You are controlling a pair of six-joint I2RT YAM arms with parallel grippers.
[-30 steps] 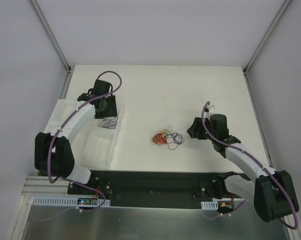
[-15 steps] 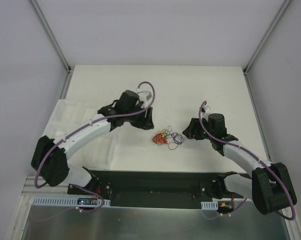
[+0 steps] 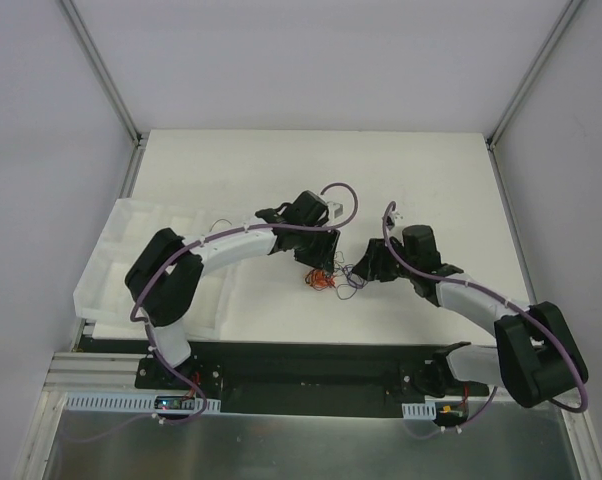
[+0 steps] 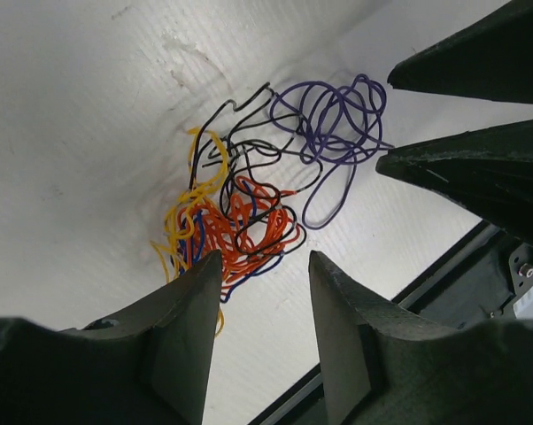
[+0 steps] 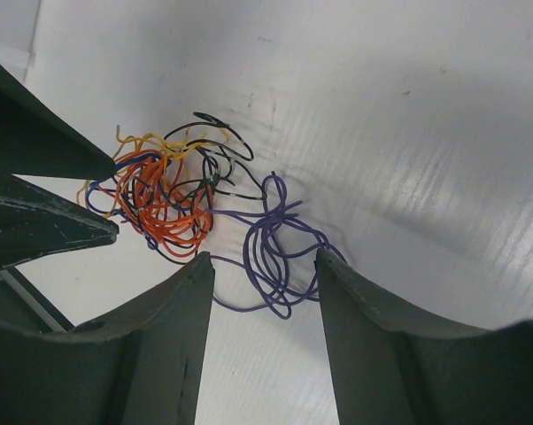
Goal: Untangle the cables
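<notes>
The cables (image 3: 333, 278) lie in one small knot on the white table: orange, yellow, black and blue strands (image 4: 240, 221) bunched together, with purple loops (image 5: 275, 248) spreading off to one side. My left gripper (image 4: 265, 258) hovers open just over the orange and yellow side, with nothing between its fingers. My right gripper (image 5: 265, 257) is open on the opposite side, its fingers straddling the lower purple loops without pinching them. Seen from above, the left gripper (image 3: 319, 262) and the right gripper (image 3: 366, 272) face each other across the knot, close together.
A white foam tray (image 3: 121, 260) with shallow compartments sits at the left of the table. The black base rail (image 3: 311, 365) runs along the near edge. Grey walls close off the table on the left, far and right sides.
My left arm has swung from over the foam tray rightwards to the knot, and its jaws have narrowed a little. My right gripper has crept left toward the purple loops.
</notes>
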